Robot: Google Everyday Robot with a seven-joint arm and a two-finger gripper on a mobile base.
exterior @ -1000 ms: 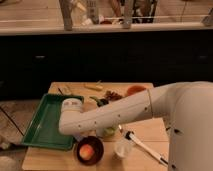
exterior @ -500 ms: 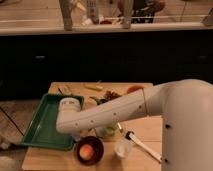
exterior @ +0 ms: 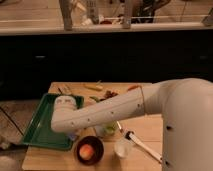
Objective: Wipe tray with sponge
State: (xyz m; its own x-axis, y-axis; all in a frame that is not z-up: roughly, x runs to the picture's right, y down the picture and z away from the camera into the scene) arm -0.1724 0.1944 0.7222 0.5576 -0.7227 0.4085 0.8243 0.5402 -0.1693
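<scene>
The large green tray (exterior: 39, 124) lies on the left part of the wooden table. My white arm reaches from the right across the table. Its gripper end (exterior: 66, 104) is over the tray's right side, seen from above, and what lies under it is hidden. A small blue-grey bit (exterior: 73, 135) peeks out below the arm at the tray's near right corner. I cannot tell whether it is the sponge.
A dark bowl (exterior: 89, 150) with an orange thing in it stands at the table's front. A white cup (exterior: 122, 147) and a white-handled brush (exterior: 143, 145) are to its right. A green item (exterior: 107, 130) sits under the arm. Food bits (exterior: 102, 92) lie at the far edge.
The arm's end has shifted a little to the left, further over the tray. The things on the table have not moved.
</scene>
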